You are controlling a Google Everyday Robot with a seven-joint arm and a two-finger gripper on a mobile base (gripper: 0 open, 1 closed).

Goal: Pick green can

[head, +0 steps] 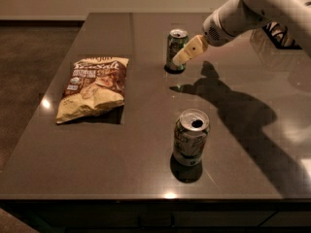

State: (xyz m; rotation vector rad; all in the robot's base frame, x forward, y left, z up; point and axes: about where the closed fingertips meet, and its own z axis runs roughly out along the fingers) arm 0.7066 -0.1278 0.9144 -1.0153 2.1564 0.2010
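Note:
The green can (173, 45) stands upright at the far middle of the dark table (146, 144). It has a dark shiny green body and a silver top rim. My gripper (181, 57) reaches in from the upper right on a white arm (252, 11). Its tan tip overlaps the can's lower part in this view. I cannot tell whether it touches the can.
A paler whitish-silver can (191, 137) with an open top stands near the table's front edge. A brown and yellow chip bag (93, 87) lies at the left. The arm's shadow (233, 110) falls across the right half. A dark object (282, 35) sits at the far right.

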